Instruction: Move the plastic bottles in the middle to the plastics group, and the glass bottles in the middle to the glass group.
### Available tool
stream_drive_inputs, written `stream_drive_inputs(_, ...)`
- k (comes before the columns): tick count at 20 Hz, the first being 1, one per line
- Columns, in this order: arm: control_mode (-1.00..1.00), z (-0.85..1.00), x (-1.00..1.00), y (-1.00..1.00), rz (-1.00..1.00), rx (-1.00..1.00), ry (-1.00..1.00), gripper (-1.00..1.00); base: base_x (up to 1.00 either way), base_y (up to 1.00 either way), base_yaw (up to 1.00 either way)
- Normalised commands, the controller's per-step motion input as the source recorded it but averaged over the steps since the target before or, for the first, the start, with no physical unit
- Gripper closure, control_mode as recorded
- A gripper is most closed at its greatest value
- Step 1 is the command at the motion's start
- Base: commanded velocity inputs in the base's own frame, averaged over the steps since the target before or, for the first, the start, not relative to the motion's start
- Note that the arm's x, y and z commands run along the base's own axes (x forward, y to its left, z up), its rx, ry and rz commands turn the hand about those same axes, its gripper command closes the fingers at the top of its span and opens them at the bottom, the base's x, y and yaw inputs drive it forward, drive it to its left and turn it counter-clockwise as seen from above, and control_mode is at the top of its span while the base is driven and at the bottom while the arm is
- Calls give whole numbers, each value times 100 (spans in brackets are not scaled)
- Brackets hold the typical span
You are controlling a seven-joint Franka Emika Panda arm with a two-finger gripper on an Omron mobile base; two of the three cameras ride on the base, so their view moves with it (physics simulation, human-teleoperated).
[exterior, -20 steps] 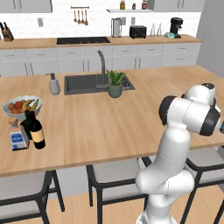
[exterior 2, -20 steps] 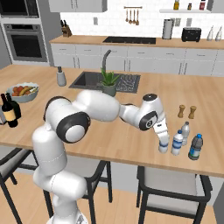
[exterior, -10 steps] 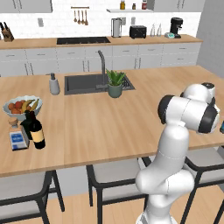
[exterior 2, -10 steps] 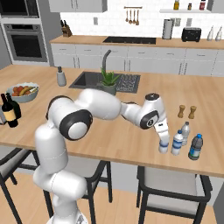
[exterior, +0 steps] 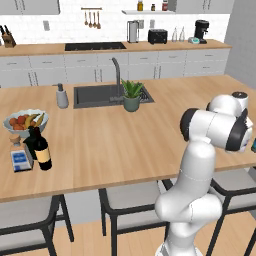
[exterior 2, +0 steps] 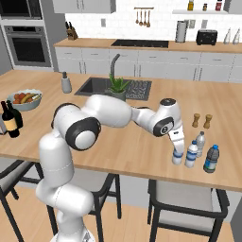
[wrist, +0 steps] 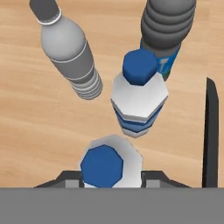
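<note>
Plastic bottle [wrist: 109, 164] is seen upright between the fingers of the claw [exterior 2: 177, 152], its blue cap directly below the hand and its long axis vertical. It stands on the tabletop [exterior 2: 142, 146] at the near right edge, just beside the plastics group [exterior 2: 201, 150], whose nearest bottle [wrist: 139, 98] is close to its right. The claw is set around the bottle's shoulders; whether it is pinching or just letting go cannot be told. A straight upward retreat is judged to be called for, since any sideways drift could tip the neighbours. The wine bottle [exterior: 42, 149] stands far to the left beside the fruit bowl [exterior: 24, 120].
</note>
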Motion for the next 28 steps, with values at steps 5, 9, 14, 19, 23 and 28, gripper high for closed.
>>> stream_drive_inputs(5,-100,0,0,0,0,0,0,-100,0,0,0)
stream_drive_inputs(9,-100,8,-8,0,0,0,0,-100,0,0,0)
stream_drive_inputs(14,-100,52,-35,1,0,0,0,-100,0,0,0)
stream_drive_inputs(19,-100,25,-75,41,1,0,-5,-100,0,0,0)
stream_drive_inputs(23,-100,-6,-72,100,1,-11,-5,-100,0,0,0)
stream_drive_inputs(28,-100,-3,-50,100,19,-10,-5,-100,0,0,0)
